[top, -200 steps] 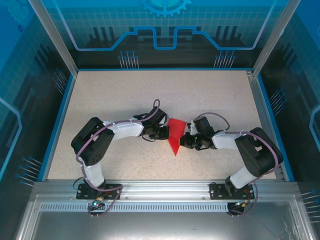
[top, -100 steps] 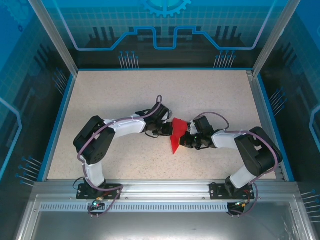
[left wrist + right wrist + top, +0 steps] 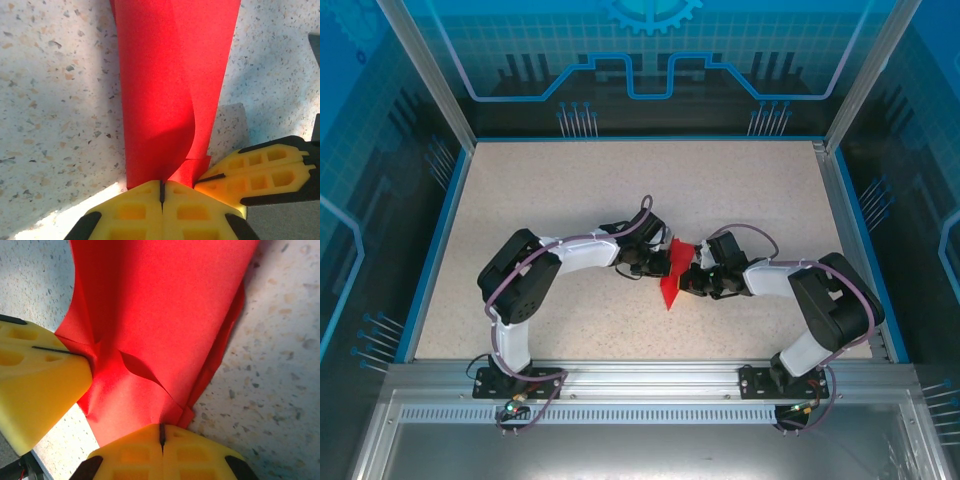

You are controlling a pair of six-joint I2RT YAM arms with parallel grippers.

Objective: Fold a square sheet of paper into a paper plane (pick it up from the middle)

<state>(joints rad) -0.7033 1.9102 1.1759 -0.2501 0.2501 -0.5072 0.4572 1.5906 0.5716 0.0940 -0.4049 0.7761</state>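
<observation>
My left hand (image 3: 161,187) had its yellow ribbed fingers (image 3: 130,212) pressed together, pinching one end of the thin bright red sheet of paper (image 3: 165,90). The sheet was folded over on itself into a long shape, with one flap curling up off the layer beneath it. My right hand (image 3: 161,432) was likewise clamped tight on the paper. Its two fingertips met along a thin seam, and the red layers bunched and creased where they entered the grip. In each wrist view the other hand's yellow fingers came in at an angle and touched the same end of the sheet. From above, both hands met tip to tip near the middle of the speckled beige worktop (image 3: 620,190), with the folded sheet held between them and its narrow point aimed toward the arm bases. I could not tell whether that point touched the surface. A blue rim (image 3: 432,250) ran round the worktop.
</observation>
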